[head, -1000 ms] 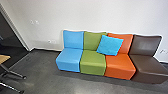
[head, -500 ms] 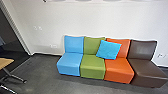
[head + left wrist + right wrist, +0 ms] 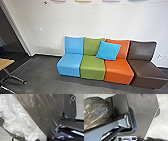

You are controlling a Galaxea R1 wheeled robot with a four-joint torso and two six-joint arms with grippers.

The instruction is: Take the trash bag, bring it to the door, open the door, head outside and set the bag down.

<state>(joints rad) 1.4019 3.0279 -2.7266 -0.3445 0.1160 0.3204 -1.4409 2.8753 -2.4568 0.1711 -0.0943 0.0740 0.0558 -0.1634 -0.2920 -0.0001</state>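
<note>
Against a wall, 4 seats bear 1 cushion; wrist views include the trash bag (either claw's state cannot be told).

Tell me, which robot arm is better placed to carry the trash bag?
Left, probably: the trash bag looks close up in the left wrist view, its dark plastic narrowing towards one end. In the right wrist view it looks farther off.
</note>
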